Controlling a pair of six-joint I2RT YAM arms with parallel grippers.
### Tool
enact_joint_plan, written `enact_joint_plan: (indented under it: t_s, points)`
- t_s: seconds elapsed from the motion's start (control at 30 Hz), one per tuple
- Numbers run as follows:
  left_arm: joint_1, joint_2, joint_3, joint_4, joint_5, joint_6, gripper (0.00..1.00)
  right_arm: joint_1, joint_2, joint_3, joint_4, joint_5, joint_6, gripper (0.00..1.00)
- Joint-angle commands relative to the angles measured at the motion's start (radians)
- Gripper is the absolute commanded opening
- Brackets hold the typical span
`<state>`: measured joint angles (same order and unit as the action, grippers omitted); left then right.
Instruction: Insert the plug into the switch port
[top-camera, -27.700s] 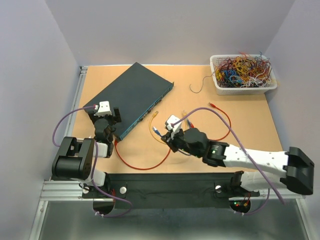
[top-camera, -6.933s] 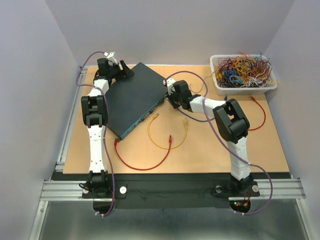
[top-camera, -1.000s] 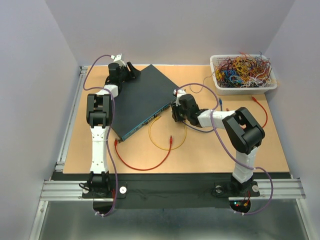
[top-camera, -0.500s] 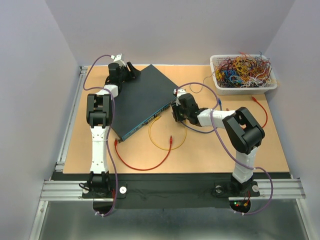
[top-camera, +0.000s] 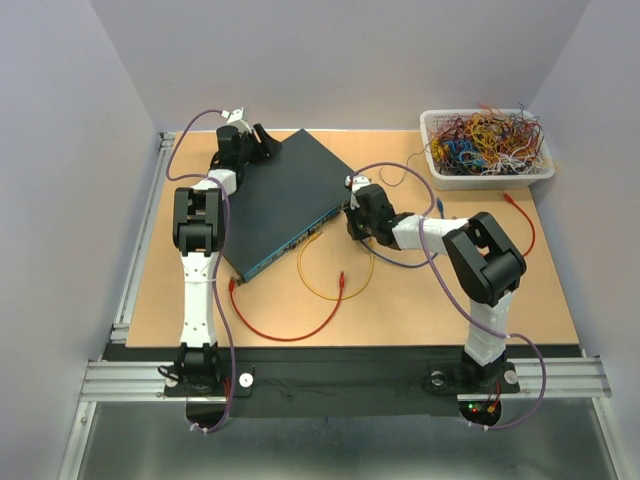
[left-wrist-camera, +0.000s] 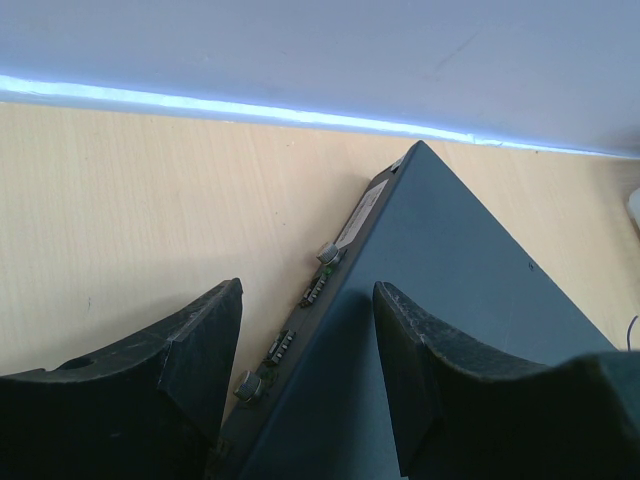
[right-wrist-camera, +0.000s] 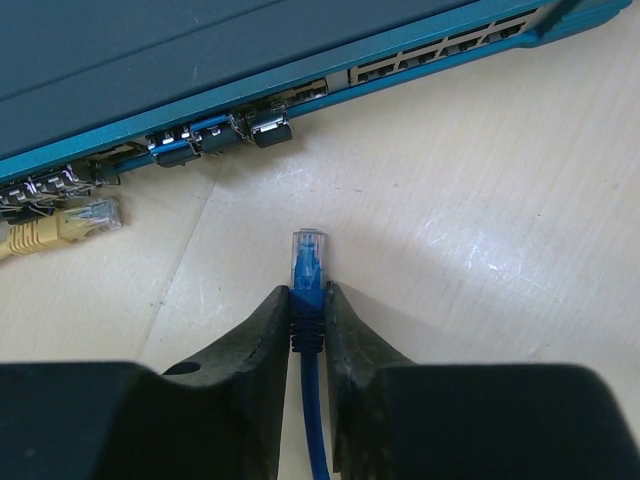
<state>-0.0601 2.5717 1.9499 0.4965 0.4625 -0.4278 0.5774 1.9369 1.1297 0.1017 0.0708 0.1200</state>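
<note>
The dark teal switch lies at an angle on the table. In the right wrist view its front face shows a row of square ports at upper right and metal-lipped slots nearer the middle. My right gripper is shut on the blue plug, which rests low over the table. Its clear tip points at the front face, a short gap away. My left gripper is closed on the switch's far corner, with the rear edge between its fingers.
A yellow plug lies by the front face at the left, and its cable loops in front of the switch. Red cables lie near the front and at the right. A white basket of wires stands at the back right.
My right gripper's jaws have closed onto the blue plug, and the gripper has moved well down and across toward the switch's front face. The left arm has moved to the switch's far corner.
</note>
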Motion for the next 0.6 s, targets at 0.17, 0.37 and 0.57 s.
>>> enact_joint_plan:
  t_s: [0.17, 0.37, 0.57]
  points:
    - [-0.078, -0.010, -0.012, -0.125, 0.133, -0.060, 0.64, 0.007, 0.005, 0.025, 0.009, -0.006, -0.008, 0.08]
    - [-0.079, -0.008, -0.008, -0.128, 0.134, -0.061, 0.64, 0.002, -0.003, 0.025, 0.048, 0.052, -0.051, 0.01]
    - [-0.078, -0.007, -0.008, -0.128, 0.140, -0.060, 0.64, -0.017, 0.010, 0.056, 0.110, 0.060, -0.080, 0.00]
